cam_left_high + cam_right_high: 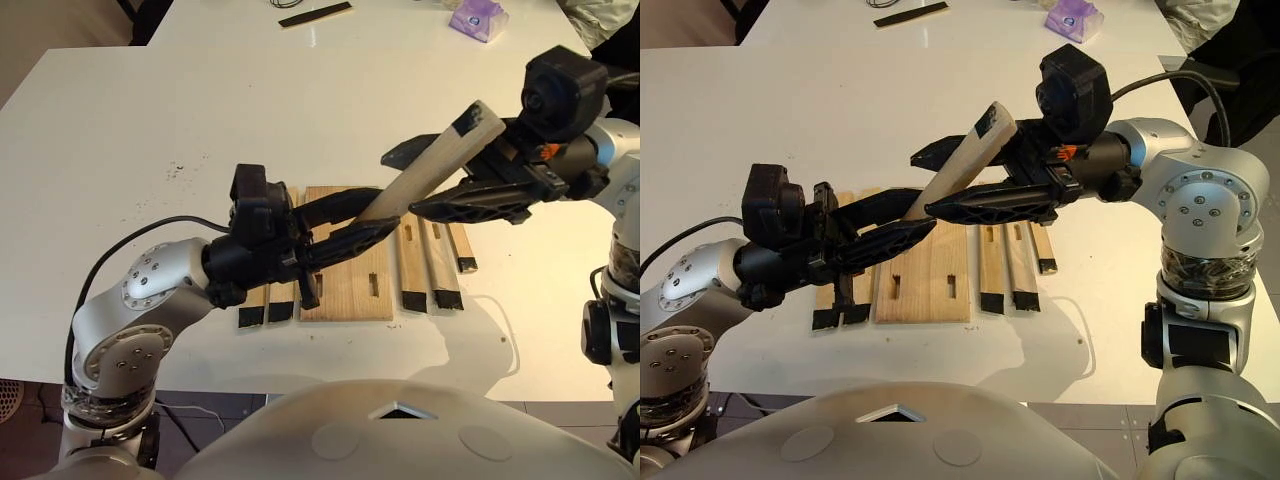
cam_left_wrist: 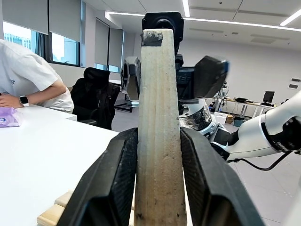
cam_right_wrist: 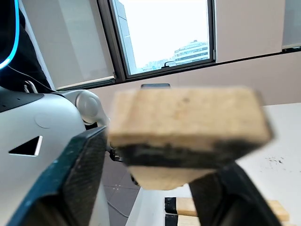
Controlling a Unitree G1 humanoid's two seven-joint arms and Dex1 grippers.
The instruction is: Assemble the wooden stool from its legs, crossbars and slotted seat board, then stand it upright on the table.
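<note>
While the left gripper clamps the leg low down, the right gripper straddles its upper part, grip unclear.

Near the white table's front edge, a slotted wooden seat board lies between wooden sticks, beneath a wooden leg.

Grips the lower end of a wooden leg in the left gripper, above a white table. Clasps the same leg, tilted with its black-capped end up, between the fingers of the right gripper. Below, flat on the table: a slotted board, three black-tipped sticks just beside it toward the right arm, other sticks half hidden under the left gripper. At the far edge, a purple packet and a black strip.
</note>
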